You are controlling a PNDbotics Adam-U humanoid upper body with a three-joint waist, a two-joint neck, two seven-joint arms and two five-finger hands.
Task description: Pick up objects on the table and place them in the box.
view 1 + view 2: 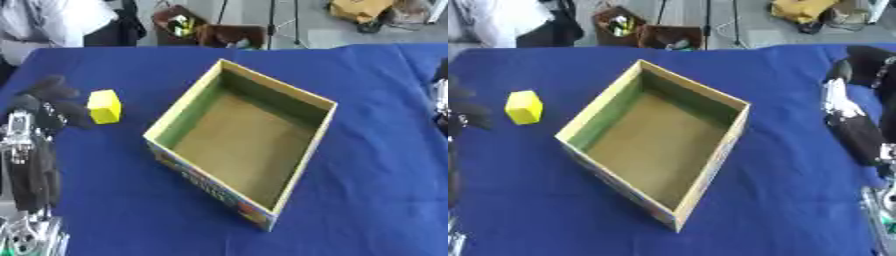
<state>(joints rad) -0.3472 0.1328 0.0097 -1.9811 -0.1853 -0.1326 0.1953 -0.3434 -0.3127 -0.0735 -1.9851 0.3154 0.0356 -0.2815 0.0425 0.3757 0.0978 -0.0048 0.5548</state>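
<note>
Left hand (54, 100), black and dark-fingered, hangs at about nine o'clock over the blue tablecloth (367, 165), its fingers wide open with nothing between them. Just beside it, toward three o'clock, lies the yellow block (105, 106); the fingertips look near the block's left face, but are well above it and do not touch it. The block rests flat on the cloth, outside the box and a short way off its left wall.

At the centre stands the open cardboard box (308, 150), turned so that one corner points to six o'clock (its outer wall there is printed in bright colours). Nothing shows on its brown floor.

Right hand (855, 67) shows at three o'clock in the right eye view, at the end of a black and silver forearm; whether its fingers are spread or curled cannot be told.
</note>
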